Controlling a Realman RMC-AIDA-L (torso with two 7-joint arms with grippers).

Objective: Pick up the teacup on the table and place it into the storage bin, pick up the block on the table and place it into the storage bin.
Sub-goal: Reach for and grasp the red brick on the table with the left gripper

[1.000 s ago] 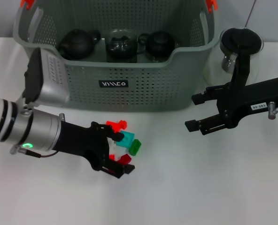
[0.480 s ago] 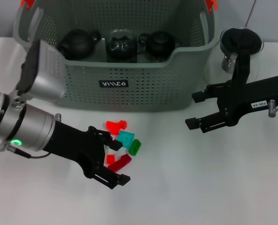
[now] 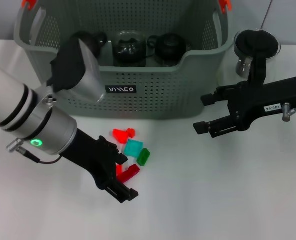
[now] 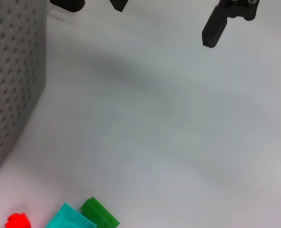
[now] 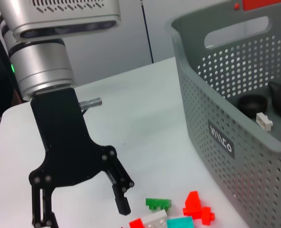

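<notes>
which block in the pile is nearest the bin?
The bright red block. It lies at the pile's far edge, closest to the storage bin front wall; the teal block, green block and dark red block sit farther out.

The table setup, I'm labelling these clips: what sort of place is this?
Probably a robot test bench: a plain white table, a storage bin holding teapots, and loose toy blocks laid out between two claws.

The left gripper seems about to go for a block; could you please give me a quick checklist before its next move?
1. Left gripper open: ok.
2. Left gripper over the blocks: ok, at their near edge.
3. A block between its fingers: cannot tell.
4. Storage bin has room: ok, teapots sit along the back.
5. Right gripper clear of the blocks: ok, open, off to the right.
6. Teacup located: not ok, none on the table.
</notes>
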